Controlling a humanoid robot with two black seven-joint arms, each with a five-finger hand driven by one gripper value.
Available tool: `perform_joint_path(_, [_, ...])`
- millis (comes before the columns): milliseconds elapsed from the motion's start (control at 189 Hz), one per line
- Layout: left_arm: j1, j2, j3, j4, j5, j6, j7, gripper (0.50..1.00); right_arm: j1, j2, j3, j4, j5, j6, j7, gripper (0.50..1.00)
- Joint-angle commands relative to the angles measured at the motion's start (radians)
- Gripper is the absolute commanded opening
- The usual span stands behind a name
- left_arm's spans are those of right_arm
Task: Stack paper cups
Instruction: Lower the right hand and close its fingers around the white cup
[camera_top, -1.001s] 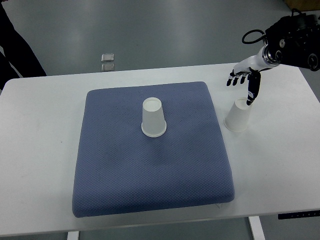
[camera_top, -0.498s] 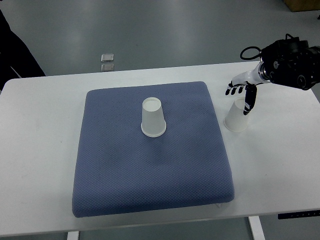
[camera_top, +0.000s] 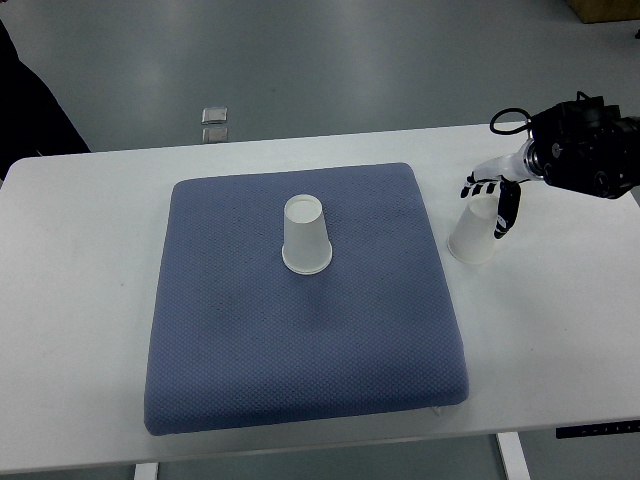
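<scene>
Paper cups are what you are working with, and from the top view you see two of them, both upside down. One cup (camera_top: 306, 235) stands near the middle of the blue cushion (camera_top: 300, 340), which lies on the white table (camera_top: 80, 300). The second cup (camera_top: 474, 233) stands on the bare tabletop just beside the cushion's right edge, toward its far corner.

Your right hand (camera_top: 492, 198) comes in from the right edge of the picture and sits at the top of that second cup. Its fingers (camera_top: 476, 184) reach over the cup's far side while the dark thumb (camera_top: 504, 214) lies down along its right side, so the hand brackets the cup's upper part. You cannot tell from this angle whether the fingers are actually pressing on the cup or only lying close around it. The cup's rim rests flat on the table.

Beyond the table's far edge, two small pale squares (camera_top: 214, 123) lie on the grey floor.
</scene>
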Motion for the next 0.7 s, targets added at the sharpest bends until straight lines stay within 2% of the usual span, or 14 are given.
perform_joint_path(0, [0.000, 0.000, 0.000, 0.000, 0.000, 0.000, 0.000, 1.000, -0.017, 0.000, 0.003, -0.019, 0.002, -0.006, 0.000, 0.885])
perform_joint_path(143, [0.000, 0.000, 0.000, 0.000, 0.001, 0.000, 0.000, 1.000, -0.029, 0.000, 0.004, -0.035, 0.007, -0.006, -0.002, 0.836])
perform_joint_path(350, [0.000, 0.000, 0.000, 0.000, 0.001, 0.000, 0.000, 1.000, -0.026, 0.000, 0.006, -0.036, 0.008, -0.006, 0.000, 0.801])
perform_joint_path(588, [0.000, 0.000, 0.000, 0.000, 0.000, 0.000, 0.000, 1.000, -0.025, -0.002, 0.006, -0.036, 0.010, -0.006, 0.000, 0.795])
perform_joint_path(694, [0.000, 0.000, 0.000, 0.002, 0.000, 0.000, 0.000, 1.000, -0.020, -0.002, 0.006, -0.036, 0.010, -0.002, 0.000, 0.742])
